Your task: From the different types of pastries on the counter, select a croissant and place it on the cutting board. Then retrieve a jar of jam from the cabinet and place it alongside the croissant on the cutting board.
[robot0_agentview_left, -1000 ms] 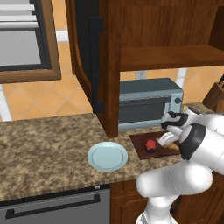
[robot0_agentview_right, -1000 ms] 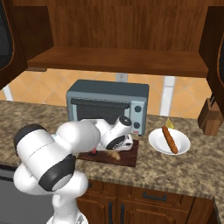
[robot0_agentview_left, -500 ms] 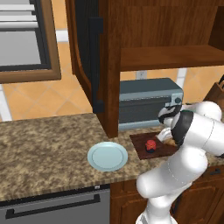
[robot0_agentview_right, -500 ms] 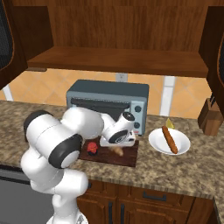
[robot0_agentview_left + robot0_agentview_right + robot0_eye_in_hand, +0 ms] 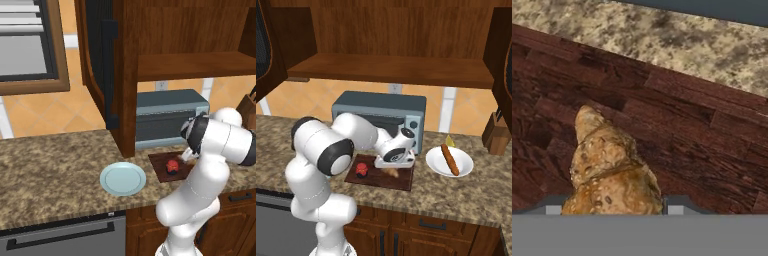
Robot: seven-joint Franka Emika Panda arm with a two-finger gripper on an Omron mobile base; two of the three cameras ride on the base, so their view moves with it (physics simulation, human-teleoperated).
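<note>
I read no writing anywhere. My tool was clamped on the croissant, lower centre, over the cutting board; the jam jar sat at the board's left.

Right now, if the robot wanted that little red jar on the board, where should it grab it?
Probably from straight above, fingers closing across the round sides of the jar. It stands upright on the board, squat and small, with bare wood around it. The croissant lies apart to one side, so a top-down approach should clear it.

We count one croissant, one jar of jam, one cutting board, two plates, one stick pastry.
</note>
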